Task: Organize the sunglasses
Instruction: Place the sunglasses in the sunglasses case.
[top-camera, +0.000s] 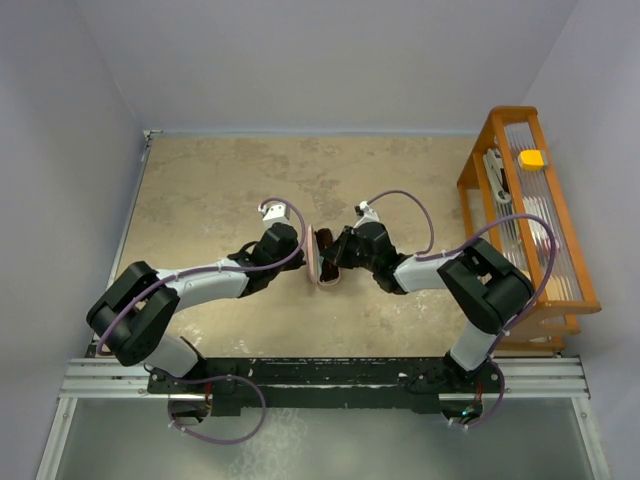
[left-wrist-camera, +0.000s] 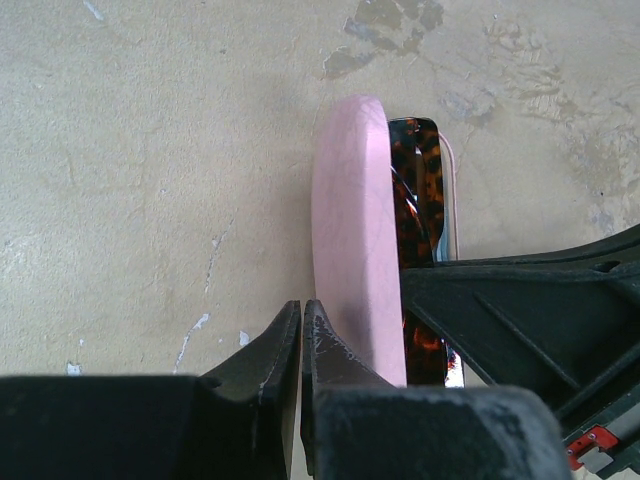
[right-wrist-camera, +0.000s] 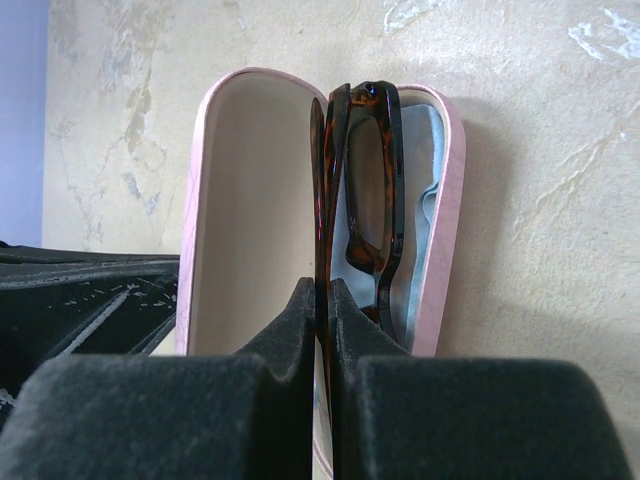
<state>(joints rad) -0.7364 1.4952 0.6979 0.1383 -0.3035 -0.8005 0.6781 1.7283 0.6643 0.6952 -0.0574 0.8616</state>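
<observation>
The pink case (top-camera: 322, 258) stands open at the table's middle, between my two grippers. In the right wrist view the sunglasses (right-wrist-camera: 394, 180), tortoiseshell brown with slim arms, sit folded in the lower half of the case (right-wrist-camera: 450, 200) on a light blue cloth (right-wrist-camera: 425, 150). The lid (right-wrist-camera: 250, 200) stands up to their left. My right gripper (right-wrist-camera: 323, 290) is shut on a thin brown part of the sunglasses. My left gripper (left-wrist-camera: 301, 312) is shut and empty, its right finger against the outside of the pink lid (left-wrist-camera: 350, 220). The sunglasses (left-wrist-camera: 420, 180) show behind that lid.
An orange wooden rack (top-camera: 530, 220) stands at the table's right edge, with a yellow object (top-camera: 531, 158) and other items on it. Grey walls close the table at the left, back and right. The right gripper's body (left-wrist-camera: 520, 310) shows in the left wrist view.
</observation>
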